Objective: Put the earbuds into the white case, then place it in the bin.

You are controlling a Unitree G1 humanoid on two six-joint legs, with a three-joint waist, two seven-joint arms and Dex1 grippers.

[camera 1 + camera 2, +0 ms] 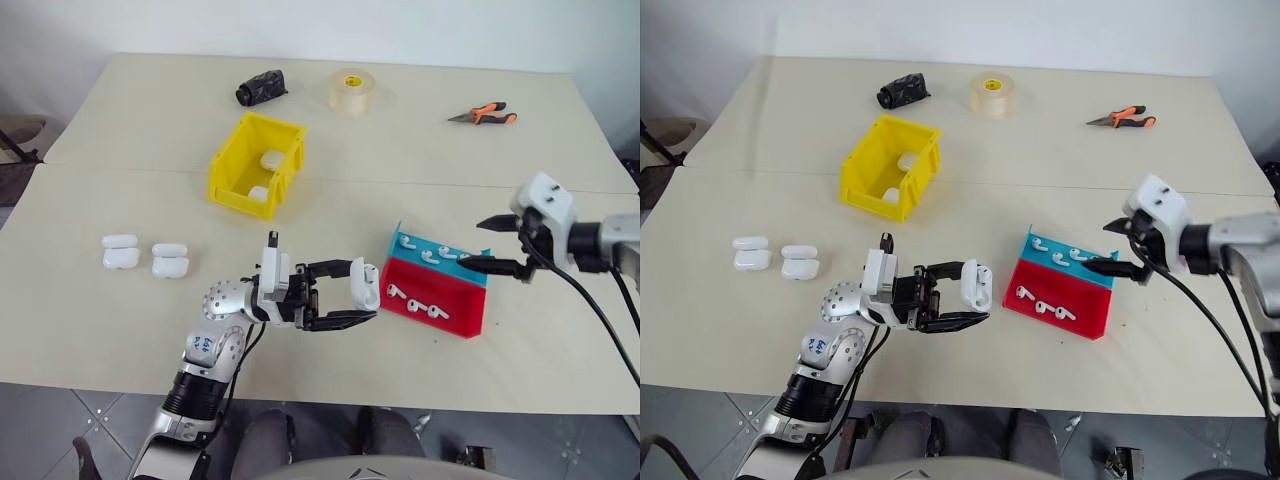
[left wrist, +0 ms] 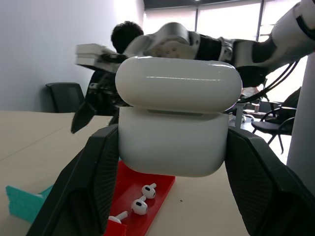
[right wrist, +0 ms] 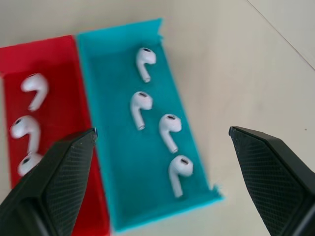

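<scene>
Clamped in left gripper (image 1: 350, 300), white case (image 1: 366, 285) with lid ajar beside red and teal tray (image 1: 436, 297), ready for loading; right gripper (image 1: 492, 243) spread over teal-row earbuds (image 3: 157, 118), poised to pick.

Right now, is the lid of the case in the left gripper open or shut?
Open. In the left wrist view the white case sits between the left gripper's fingers, lid raised, seen from the hinge side.
</scene>
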